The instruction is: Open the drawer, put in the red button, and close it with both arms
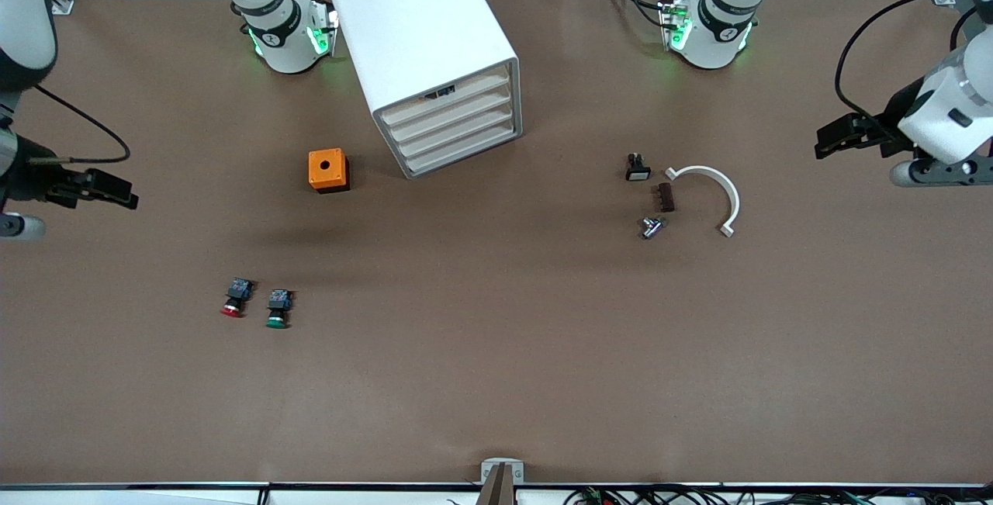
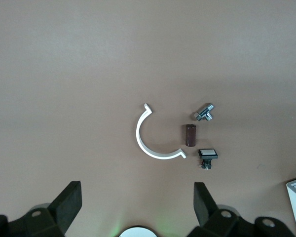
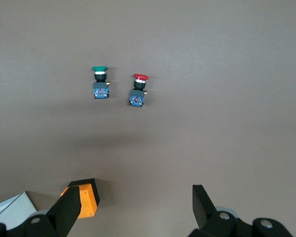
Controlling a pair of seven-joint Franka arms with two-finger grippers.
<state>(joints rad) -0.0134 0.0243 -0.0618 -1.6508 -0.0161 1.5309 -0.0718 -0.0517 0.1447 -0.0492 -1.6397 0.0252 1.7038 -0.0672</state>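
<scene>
The white cabinet [image 1: 423,32] stands between the two arm bases. Its uppermost drawer [image 1: 448,98] is shut, as are the three below it. The red button [image 1: 233,299] lies on its side toward the right arm's end of the table, nearer the front camera, beside a green-capped button [image 1: 277,309]. It also shows in the right wrist view [image 3: 138,91]. My right gripper [image 1: 124,193] hangs open and empty at the right arm's end of the table, well apart from the buttons; it shows open in its wrist view [image 3: 138,202]. My left gripper [image 1: 828,140] hangs open and empty at the left arm's end; it shows open in its wrist view [image 2: 137,202].
An orange box with a hole [image 1: 327,170] sits beside the cabinet, toward the right arm's end. Toward the left arm's end lie a white curved clamp [image 1: 717,191], a brown block [image 1: 666,197], a metal fitting [image 1: 652,226] and a small black switch [image 1: 637,167].
</scene>
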